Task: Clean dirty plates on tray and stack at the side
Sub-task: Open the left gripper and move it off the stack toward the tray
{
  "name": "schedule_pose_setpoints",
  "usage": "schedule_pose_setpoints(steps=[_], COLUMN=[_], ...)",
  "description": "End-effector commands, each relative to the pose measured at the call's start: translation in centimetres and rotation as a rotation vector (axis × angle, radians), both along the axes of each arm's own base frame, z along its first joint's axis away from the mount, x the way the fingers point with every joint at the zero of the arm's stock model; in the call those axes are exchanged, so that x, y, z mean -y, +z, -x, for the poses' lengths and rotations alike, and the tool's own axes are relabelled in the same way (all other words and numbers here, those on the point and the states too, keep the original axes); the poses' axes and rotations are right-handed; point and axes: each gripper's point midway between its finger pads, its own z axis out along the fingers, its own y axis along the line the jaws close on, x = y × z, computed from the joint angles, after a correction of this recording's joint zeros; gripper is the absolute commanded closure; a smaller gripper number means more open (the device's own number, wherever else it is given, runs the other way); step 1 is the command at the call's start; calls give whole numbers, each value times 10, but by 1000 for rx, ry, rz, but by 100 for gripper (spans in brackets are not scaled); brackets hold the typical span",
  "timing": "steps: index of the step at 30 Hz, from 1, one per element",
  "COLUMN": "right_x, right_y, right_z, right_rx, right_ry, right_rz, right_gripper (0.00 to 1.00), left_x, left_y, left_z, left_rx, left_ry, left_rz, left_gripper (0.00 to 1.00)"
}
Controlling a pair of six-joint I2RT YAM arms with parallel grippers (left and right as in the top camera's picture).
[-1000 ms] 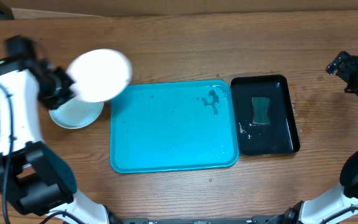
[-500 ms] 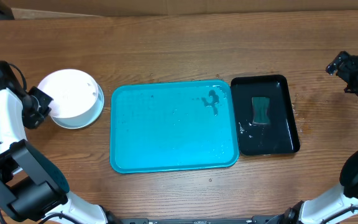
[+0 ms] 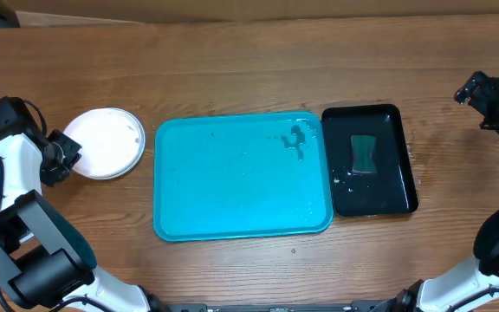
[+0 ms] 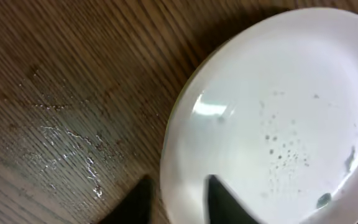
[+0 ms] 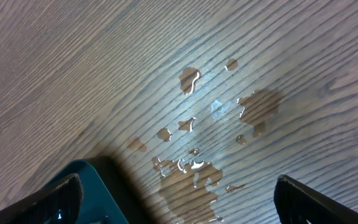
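1. The white plate (image 3: 102, 143) is being shown lying stacked on another plate, just left of the turquoise tray (image 3: 171, 217) and apart from its rim.
2. The plate's left edge is being straddled by the left gripper (image 4: 179, 204). In the left wrist view, one dark fingertip is standing outside the rim and the other over the plate's inner face.
3. These jaws are being held apart with a visible gap, so the plate is not being pinched. The fingertips are blurred, so it cannot be told whether either pad is brushing the rim.
4. Small grey specks and droplets are being shown on the plate's inner face.
5. The turquoise tray is lying in the middle of the table, wetted with droplets and marked by a dark smear (image 3: 295, 140) near its far right corner.
6. The black tray (image 3: 397, 121) is lying just beside it on the right, with the green sponge (image 3: 364, 153) resting inside.
7. The right gripper (image 5: 180, 196) is being held over bare wood at the table's far right, well apart from both trays. Its jaws are spread wide with nothing between them, and small water puddles (image 5: 194, 168) are lying below.
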Motion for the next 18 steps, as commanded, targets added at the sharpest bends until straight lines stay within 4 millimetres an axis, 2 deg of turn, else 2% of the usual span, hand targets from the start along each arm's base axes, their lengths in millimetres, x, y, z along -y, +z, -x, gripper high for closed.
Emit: schedule_pose_setpoints(steps=[1, 2, 8, 12, 18], right_x=[3, 3, 3, 3, 3], right_y=[3, 3, 3, 3, 3], right_z=[1, 1, 1, 1, 1], right_rx=[8, 8, 8, 8, 8], right_ry=[-15, -15, -15, -15, -15], right_rz=[7, 7, 7, 7, 7], right_gripper=[0, 0, 0, 0, 0], left_x=[10, 17, 70, 99, 149], left_y=[-2, -2, 18, 28, 28], left_z=[-5, -9, -41, -50, -59], left_rx=[16, 40, 259, 330, 306], left_ry=[-23, -62, -338, -450, -564], left_rz=[40, 75, 292, 367, 404], left_gripper=[44, 34, 14, 6, 0])
